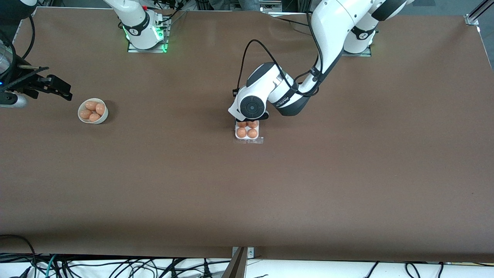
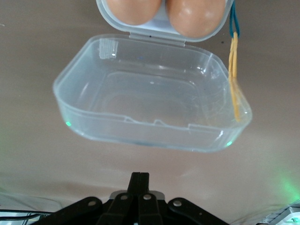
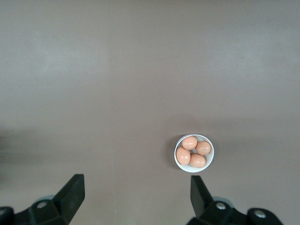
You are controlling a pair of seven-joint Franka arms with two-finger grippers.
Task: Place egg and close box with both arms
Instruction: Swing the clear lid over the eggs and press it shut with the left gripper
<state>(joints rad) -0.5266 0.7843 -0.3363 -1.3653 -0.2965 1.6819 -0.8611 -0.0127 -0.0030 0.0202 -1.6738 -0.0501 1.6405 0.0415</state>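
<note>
The box [image 1: 247,132] sits near the middle of the tabletop [image 1: 270,193], with all four of its cells filled by orange-brown eggs; the two nearer the front camera are plain to see, the other two partly covered by the left arm's wrist. Which of them is the egg of the task cannot be told, as they look alike. In the left wrist view the box's clear lid [image 2: 150,98] stands open, swung out from the hinge on the base, where two eggs [image 2: 194,16] show at the picture's edge.

The left end effector [image 2: 139,187] hangs above the tabletop behind the open lid; its two black fingers are pressed together, closed on nothing.

From the box, at about 9 o'clock in the front view and well apart toward the right arm's end of the tabletop, a white bowl [image 1: 93,111] holds four more eggs.

The right end effector [image 1: 58,88] waits above the tabletop at roughly 10 o'clock from the bowl. In the right wrist view its fingers [image 3: 72,192] are spread wide, empty.
</note>
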